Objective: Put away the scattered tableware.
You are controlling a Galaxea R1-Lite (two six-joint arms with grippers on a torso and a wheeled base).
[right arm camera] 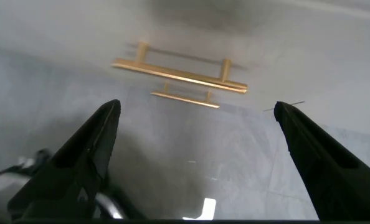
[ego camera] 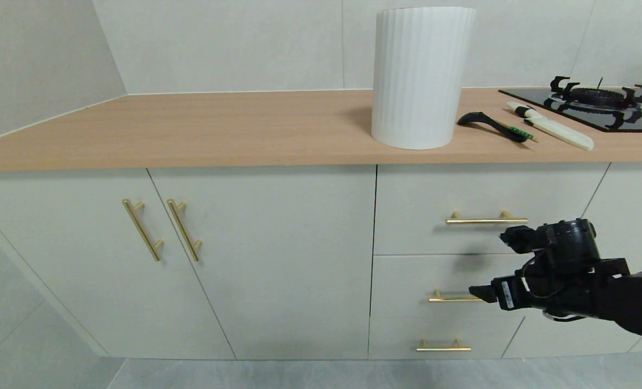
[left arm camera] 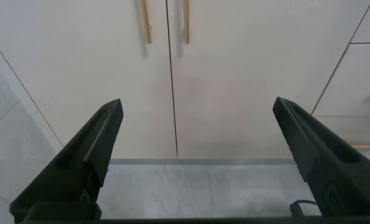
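On the wooden countertop (ego camera: 218, 127) stands a tall white ribbed container (ego camera: 421, 75). Just to its right lie a black ladle-like utensil (ego camera: 488, 123) with a green-marked handle end and a long white utensil (ego camera: 556, 131). My right gripper (ego camera: 491, 265) is open, low in front of the drawer stack, with its fingers near the middle drawer's gold handle (ego camera: 450, 297). In the right wrist view that gripper (right arm camera: 196, 109) faces a gold handle (right arm camera: 179, 74) with nothing between its fingers. My left gripper (left arm camera: 197, 106) is open and empty, facing the double cabinet doors (left arm camera: 172, 74).
A black gas hob (ego camera: 596, 102) sits at the counter's far right. Below it are three drawers, with a top handle (ego camera: 487, 220) and a bottom handle (ego camera: 443, 348). Two cabinet doors with gold handles (ego camera: 161, 229) are to the left. Grey floor (ego camera: 299, 375) lies below.
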